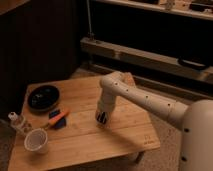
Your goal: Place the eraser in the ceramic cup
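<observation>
The eraser (102,118), a black block with pale stripes, is held above the wooden table (127,136) near its middle. My gripper (102,116) points straight down from the white arm and is shut on the eraser, which shows at its tip, clear of the tabletop. The ceramic cup (36,140), small, white and wide-mouthed, stands upright near the table's front left corner, well to the left of the gripper.
A wide black bowl (43,96) sits at the back left. A blue-and-orange item (58,119) lies between bowl and cup. A small clear white-capped bottle (16,121) stands at the left edge. Dark shelving runs behind the table.
</observation>
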### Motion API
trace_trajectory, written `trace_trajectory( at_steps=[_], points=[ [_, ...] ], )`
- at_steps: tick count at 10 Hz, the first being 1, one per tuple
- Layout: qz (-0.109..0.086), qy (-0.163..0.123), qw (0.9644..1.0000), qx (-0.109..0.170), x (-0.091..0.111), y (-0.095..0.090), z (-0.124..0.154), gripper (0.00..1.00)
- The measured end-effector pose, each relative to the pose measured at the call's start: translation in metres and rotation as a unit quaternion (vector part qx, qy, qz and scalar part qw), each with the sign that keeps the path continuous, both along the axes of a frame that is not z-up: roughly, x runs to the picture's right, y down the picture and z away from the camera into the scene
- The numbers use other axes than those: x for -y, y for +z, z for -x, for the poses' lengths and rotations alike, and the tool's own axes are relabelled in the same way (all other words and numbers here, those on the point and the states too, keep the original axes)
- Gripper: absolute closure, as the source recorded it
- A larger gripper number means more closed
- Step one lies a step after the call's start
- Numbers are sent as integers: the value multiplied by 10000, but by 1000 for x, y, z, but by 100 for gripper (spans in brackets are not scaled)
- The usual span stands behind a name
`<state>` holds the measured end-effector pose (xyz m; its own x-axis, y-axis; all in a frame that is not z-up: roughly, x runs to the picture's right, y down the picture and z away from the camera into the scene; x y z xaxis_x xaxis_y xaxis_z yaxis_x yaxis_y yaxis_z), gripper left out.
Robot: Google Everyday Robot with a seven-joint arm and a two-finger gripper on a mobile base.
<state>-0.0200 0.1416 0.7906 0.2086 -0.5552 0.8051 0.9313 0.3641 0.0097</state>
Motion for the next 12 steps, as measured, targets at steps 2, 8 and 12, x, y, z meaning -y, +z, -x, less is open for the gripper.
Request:
trace_trajectory(
  at_steps=[2, 8, 12],
  points=[
    [-286, -235, 9922, 1190, 27, -49, 9, 100],
    [-1069, -1440, 9133, 3656, 51, -157, 41, 100],
    [-1087, -1476, 9101, 3715, 51, -160, 42, 100]
  ],
)
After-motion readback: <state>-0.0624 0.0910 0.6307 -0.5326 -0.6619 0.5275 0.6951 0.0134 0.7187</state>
